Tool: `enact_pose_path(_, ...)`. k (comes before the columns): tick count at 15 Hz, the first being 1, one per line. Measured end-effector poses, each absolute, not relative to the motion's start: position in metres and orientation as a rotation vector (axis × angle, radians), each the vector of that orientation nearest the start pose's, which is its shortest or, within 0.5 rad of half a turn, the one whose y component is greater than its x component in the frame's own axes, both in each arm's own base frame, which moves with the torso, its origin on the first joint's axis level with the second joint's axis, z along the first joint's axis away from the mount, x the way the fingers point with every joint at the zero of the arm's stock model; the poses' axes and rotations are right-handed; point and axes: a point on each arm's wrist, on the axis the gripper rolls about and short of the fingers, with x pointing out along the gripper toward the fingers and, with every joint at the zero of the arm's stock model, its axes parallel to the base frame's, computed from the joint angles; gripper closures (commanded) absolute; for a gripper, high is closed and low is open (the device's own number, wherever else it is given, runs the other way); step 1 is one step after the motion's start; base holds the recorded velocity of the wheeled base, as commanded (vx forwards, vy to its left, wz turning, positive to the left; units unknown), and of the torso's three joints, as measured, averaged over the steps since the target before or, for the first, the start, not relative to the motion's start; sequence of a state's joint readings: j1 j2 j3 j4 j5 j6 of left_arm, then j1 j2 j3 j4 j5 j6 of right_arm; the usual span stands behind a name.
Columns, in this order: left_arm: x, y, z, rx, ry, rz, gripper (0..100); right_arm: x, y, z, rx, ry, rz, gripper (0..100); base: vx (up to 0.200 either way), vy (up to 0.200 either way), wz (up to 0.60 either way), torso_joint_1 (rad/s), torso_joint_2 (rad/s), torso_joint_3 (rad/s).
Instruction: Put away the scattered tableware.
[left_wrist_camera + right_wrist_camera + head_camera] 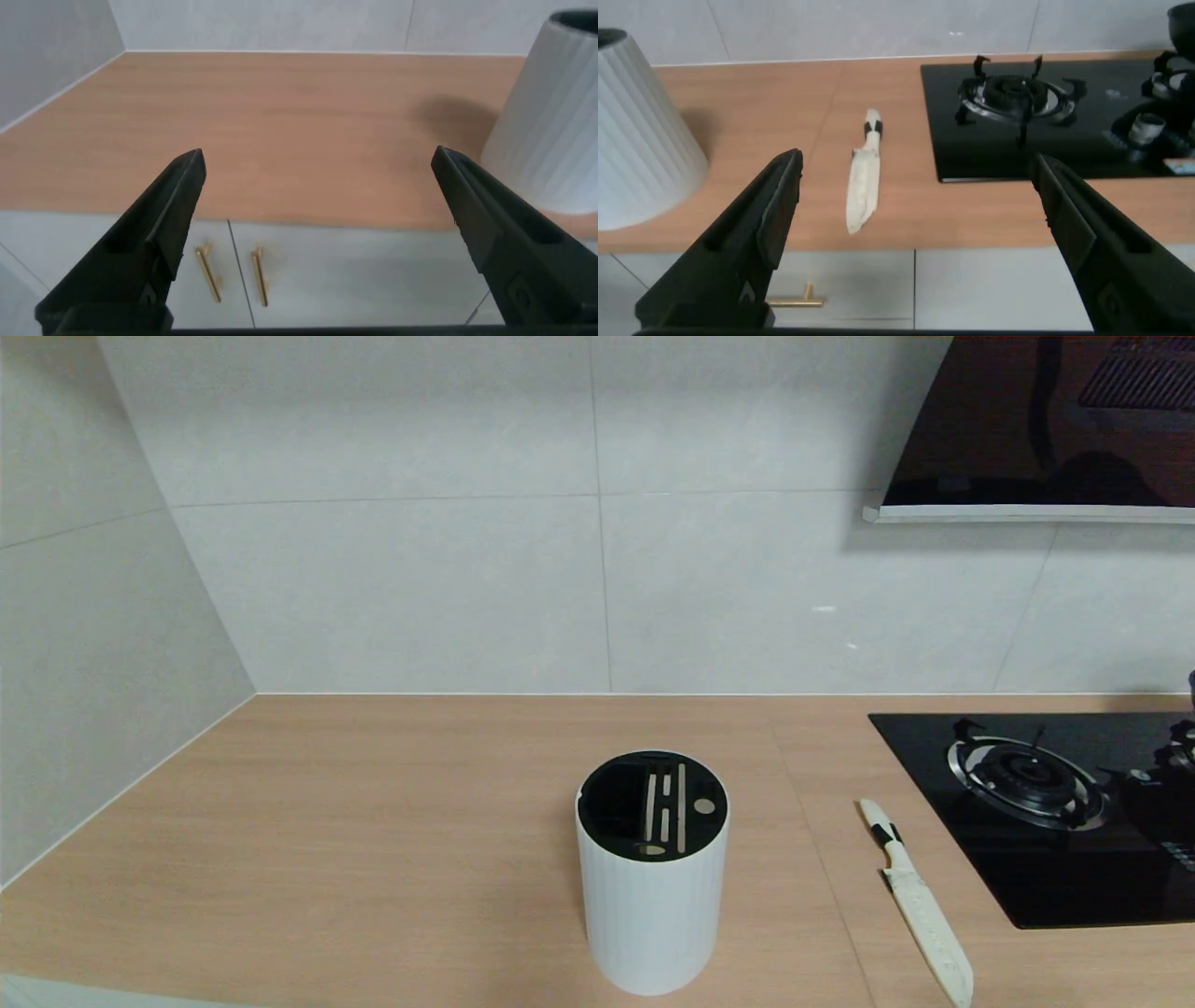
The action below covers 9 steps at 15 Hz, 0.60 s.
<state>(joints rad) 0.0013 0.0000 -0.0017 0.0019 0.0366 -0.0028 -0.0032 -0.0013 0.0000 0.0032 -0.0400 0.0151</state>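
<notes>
Right claw [915, 157], jaws wide apart and empty, hangs before the counter [785, 93] edge; the knife [862, 179] lies just ahead, handle pointing away. Reach past the blade, pinch the handle squarely, then carry it left to the slotted holder [635, 140]

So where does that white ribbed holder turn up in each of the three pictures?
Head view: the holder stands low in the middle, with the knife to its right.
Left wrist view: the holder is cut off at the picture's edge.
Right wrist view: the holder is cut off at the edge, and the knife lies between it and the hob.
Shared landmark: the wooden counter.
</notes>
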Motion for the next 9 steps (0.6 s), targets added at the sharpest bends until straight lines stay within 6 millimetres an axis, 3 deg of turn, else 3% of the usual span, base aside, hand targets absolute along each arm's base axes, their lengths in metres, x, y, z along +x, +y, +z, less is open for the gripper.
enact_pose_path(9, -0.0229, 0.0008, 0.0756, -0.003, 0.001, 0.038, 0, -0.0229, -0.0007, 0.0751, 0.011, 0.002, -0.039, 0, 0.000, 0.000, 0.00, 0.005, -0.01, -0.004)
